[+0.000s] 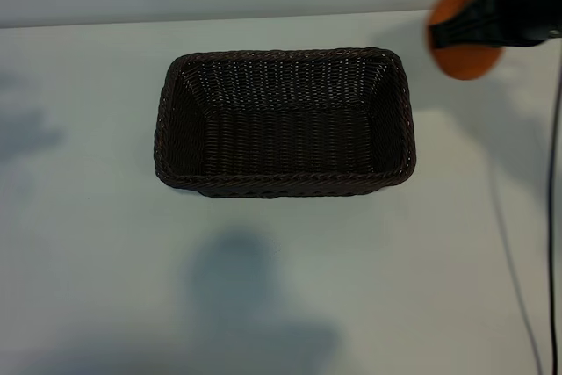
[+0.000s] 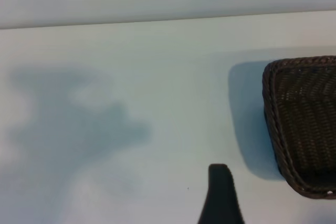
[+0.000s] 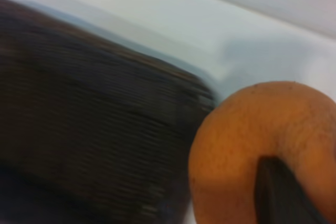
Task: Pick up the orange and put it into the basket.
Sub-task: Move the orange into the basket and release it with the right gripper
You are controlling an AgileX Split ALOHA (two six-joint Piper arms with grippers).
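Note:
The orange [image 1: 465, 63] hangs in the air above the table's far right, just beyond the basket's right far corner. My right gripper [image 1: 457, 32] is shut on it, its dark arm reaching in from the top right. In the right wrist view the orange [image 3: 247, 140] fills the near corner with one dark finger [image 3: 281, 195] pressed on its skin, and the basket [image 3: 94, 119] lies beside it. The dark brown wicker basket [image 1: 281, 183] sits at mid-table with nothing in it. In the left wrist view only one dark fingertip [image 2: 220, 192] shows, over bare table beside the basket's end [image 2: 273, 124].
The white table [image 1: 105, 261] spreads wide to the left of the basket and in front of it, with soft shadows on it. A thin dark cable [image 1: 555, 217] runs down the right edge. A pale wall closes off the far side.

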